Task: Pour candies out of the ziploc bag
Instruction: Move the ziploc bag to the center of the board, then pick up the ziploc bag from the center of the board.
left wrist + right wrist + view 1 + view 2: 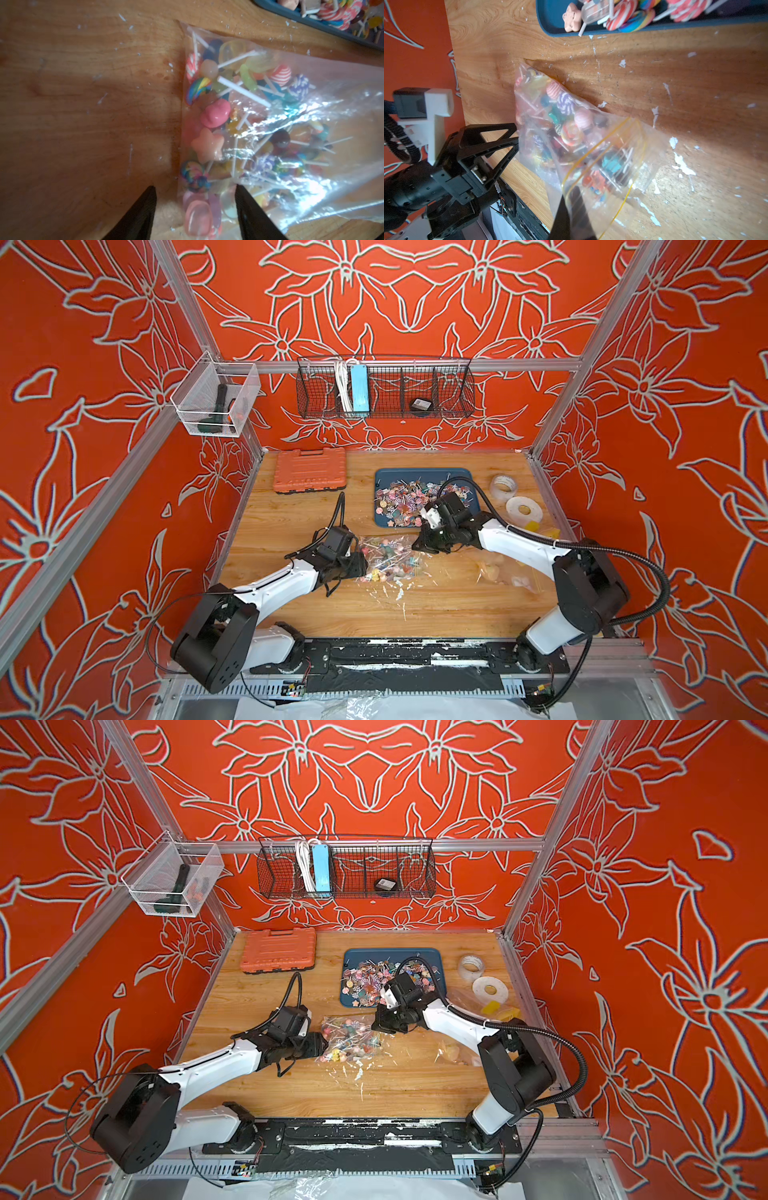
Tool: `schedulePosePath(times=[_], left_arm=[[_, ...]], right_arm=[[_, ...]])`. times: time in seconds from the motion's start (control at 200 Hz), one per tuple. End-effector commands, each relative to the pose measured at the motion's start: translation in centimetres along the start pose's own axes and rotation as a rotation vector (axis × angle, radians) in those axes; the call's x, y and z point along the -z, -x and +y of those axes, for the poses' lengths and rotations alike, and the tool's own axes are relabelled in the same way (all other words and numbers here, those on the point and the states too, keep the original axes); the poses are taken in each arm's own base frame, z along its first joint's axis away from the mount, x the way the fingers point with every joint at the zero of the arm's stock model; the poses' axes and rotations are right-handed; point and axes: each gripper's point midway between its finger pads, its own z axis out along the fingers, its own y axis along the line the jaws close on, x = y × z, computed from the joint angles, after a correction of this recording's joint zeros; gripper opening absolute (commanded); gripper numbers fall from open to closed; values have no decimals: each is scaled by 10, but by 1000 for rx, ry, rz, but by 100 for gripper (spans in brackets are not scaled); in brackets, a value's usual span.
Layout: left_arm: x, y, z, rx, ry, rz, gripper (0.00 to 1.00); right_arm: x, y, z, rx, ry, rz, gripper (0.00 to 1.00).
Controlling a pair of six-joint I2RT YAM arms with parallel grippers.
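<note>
Front half of the table: white flecks are scattered over the wood.

Just past them the ziploc bag lies across the middle of the table, between the two arms. It is clear plastic with its closed end toward the left arm and its mouth toward the right. The candies are packed inside: pink, swirled, striped and star-shaped heads on thin white sticks, bunched at the closed end.

Left claw: fingers spread and low to the table at the closed end. A corner of the bag sits in the gap, with one finger over bare wood and the other over plastic. No squeeze is visible.

Right claw: pressed together, pinching the rim of the bag's mouth. In the right wrist view the yellow zip lines form an open loop, and that end looks lifted off the wood.

Beside the right arm lies a second clear bag holding pale lumps, which are hard to make out.

Further back is a dark blue tray with a heap of loose candies on it, near the bag's mouth but apart from it. Right of the tray are two tape rolls. Left of it, at the rear, is an orange case.

On the back wall hangs a wire basket.
</note>
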Motion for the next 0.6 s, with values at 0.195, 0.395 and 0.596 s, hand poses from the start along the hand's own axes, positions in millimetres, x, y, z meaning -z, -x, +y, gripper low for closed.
schedulePosePath(times=[0.195, 0.395, 0.596], left_arm=[[0, 6, -20, -4, -131, -37, 40], [6, 1, -37, -27, -230, -19, 31], [20, 2, -58, -55, -354, -30, 37]], right_arm=[[3, 0, 1, 12, 10, 1, 0], [3, -1, 2, 11, 16, 4, 0], [2, -1, 1, 11, 18, 4, 0]])
